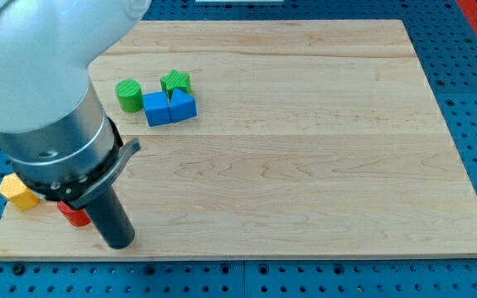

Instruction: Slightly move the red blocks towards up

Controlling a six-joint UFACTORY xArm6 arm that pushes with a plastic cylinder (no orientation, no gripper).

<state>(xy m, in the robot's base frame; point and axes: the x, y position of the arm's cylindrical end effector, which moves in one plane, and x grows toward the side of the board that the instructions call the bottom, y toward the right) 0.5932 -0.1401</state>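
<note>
One red block shows at the board's bottom left, mostly hidden behind the arm, so its shape is unclear. The dark rod comes down from the large grey arm body at the view's left. My tip is just right of and slightly below the red block, close to the board's bottom edge. I cannot tell whether it touches the block. Any other red block is hidden by the arm.
A yellow block sits at the board's left edge, left of the red one. Near the top left stand a green cylinder, a green star, a blue cube and a blue wedge-like block, clustered together on the wooden board.
</note>
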